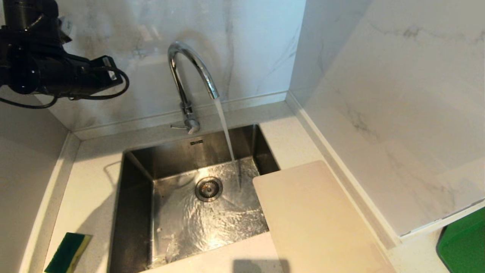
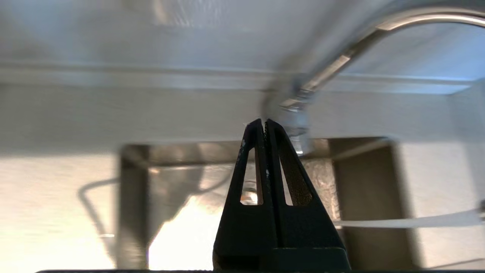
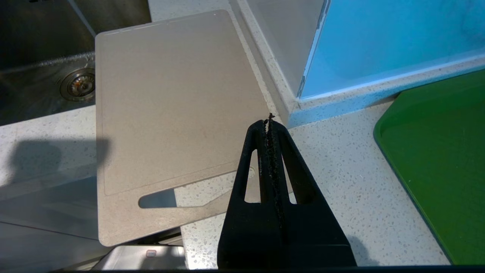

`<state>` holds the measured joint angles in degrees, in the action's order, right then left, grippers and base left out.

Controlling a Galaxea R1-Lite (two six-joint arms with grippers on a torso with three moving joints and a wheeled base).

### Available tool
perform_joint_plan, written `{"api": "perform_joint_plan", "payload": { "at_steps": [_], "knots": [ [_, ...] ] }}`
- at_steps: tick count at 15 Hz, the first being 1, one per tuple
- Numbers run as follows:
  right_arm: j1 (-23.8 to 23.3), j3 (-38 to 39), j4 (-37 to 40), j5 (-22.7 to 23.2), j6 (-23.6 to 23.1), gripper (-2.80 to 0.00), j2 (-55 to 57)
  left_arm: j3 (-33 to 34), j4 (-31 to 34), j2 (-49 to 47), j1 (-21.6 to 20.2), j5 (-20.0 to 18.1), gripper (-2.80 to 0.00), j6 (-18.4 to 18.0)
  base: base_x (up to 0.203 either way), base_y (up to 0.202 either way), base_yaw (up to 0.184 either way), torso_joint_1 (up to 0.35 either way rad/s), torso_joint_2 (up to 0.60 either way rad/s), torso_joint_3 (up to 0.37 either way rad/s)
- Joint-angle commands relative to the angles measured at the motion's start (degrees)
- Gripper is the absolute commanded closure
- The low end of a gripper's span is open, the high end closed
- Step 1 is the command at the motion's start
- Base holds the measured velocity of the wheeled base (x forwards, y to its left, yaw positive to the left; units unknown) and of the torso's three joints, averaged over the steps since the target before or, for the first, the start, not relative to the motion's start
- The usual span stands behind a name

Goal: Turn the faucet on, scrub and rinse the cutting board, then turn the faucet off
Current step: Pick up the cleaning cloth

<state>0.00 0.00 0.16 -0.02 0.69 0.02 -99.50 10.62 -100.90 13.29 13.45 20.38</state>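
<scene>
Running from the faucet [image 1: 191, 72] into the sink [image 1: 132, 182], splashing beside the drain [image 1: 208, 188]. Lying flat on the counter [image 1: 91, 197] at the sink's right edge: the board [image 1: 314, 220], one corner overhanging the basin. Hanging clenched and empty, high at the left by the wall: left gripper [image 2: 264, 121]. Hovering clenched over the board's slot end: right gripper [image 3: 268, 123]. Sitting front-left: sponge [image 1: 68, 252]. Showing far right: green tray [image 1: 464, 246].
</scene>
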Motion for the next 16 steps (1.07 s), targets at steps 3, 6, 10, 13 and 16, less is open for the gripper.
{"api": "perform_joint_plan", "payload": {
  "at_steps": [3, 6, 10, 13, 16],
  "knots": [
    [0.0, 0.1, 0.0, 0.0, 0.0, 0.0, 0.0, 11.5, -5.0, 8.3, -7.6, -7.1, 0.0, -4.8, 0.0, 0.0, 0.0, 0.0, 0.0, 0.0],
    [0.1, 0.0, 0.0, 0.0, 0.0, 0.0, 0.0, 17.9, -10.3, 11.1, -12.8, -11.0, 0.0, -7.8, 0.0, 0.0, 0.0, 0.0, 0.0, 0.0],
    [0.0, 0.0, 0.0, 0.0, -0.1, 0.0, 0.0, 21.4, -12.4, 11.4, -16.4, -14.0, 0.0, -9.9, 0.0, 0.0, 0.0, 0.0, 0.0, 0.0],
    [0.0, 0.0, 0.0, 0.0, -0.1, 0.0, 0.0, 25.3, -14.4, 12.1, -16.5, -14.4, 0.0, -10.0, 0.0, 0.0, 0.0, 0.0, 0.0, 0.0],
    [0.0, 0.0, 0.0, 0.0, -0.1, 0.0, 0.0, 32.8, -14.2, 15.5, -17.3, -15.6, 0.0, -12.1, 0.0, 0.0, 0.0, 0.0, 0.0, 0.0]
  ]
}}
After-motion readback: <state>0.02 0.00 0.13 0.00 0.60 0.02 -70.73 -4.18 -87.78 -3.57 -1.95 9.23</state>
